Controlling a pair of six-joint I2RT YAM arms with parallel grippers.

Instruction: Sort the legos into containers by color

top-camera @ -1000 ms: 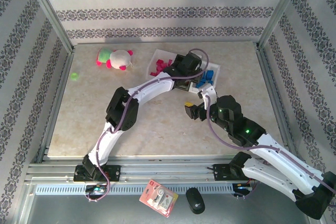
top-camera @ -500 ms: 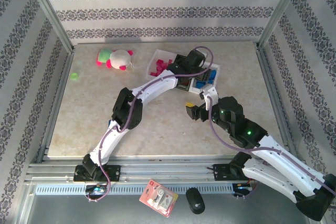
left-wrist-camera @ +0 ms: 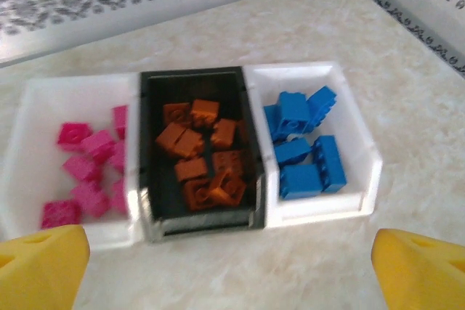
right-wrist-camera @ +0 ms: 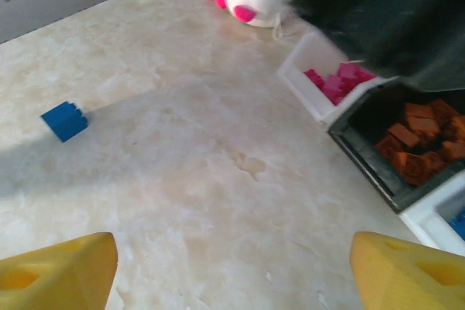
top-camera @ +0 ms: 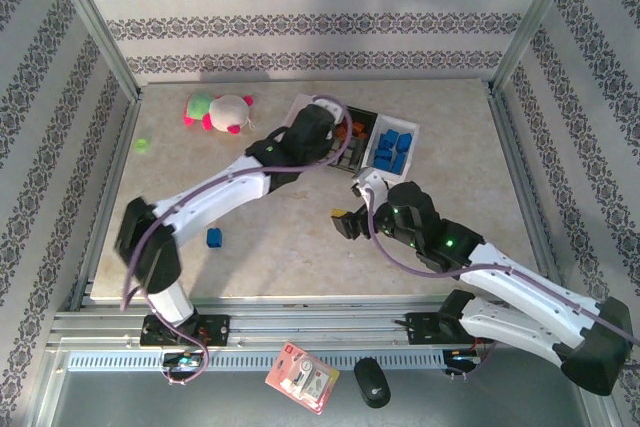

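Bricks lie sorted in three trays that touch side by side toward the far side of the surface (top-camera: pixel 300 257). In the left wrist view, pink bricks (left-wrist-camera: pixel 87 168) lie in the left white tray (left-wrist-camera: pixel 80 99). Orange bricks (left-wrist-camera: pixel 203 157) lie in the black tray (left-wrist-camera: pixel 192 72) between. Blue bricks (left-wrist-camera: pixel 301 150) lie in the right white tray (left-wrist-camera: pixel 320 210). One loose blue brick (top-camera: pixel 213 237) sits on the surface well apart from the trays, near the left arm's elbow.

The left gripper (left-wrist-camera: pixel 231 270) hovers at the trays' near side, its fingers (left-wrist-camera: pixel 40 266) spread wide with nothing between them. The right gripper (right-wrist-camera: pixel 232 274) hangs over bare surface, its fingers likewise spread and empty. A blurred dark shape over the trays in the right wrist view is probably the left arm. A plush (top-camera: pixel 225 110) and a green piece (top-camera: pixel 143 145) lie at the far left.
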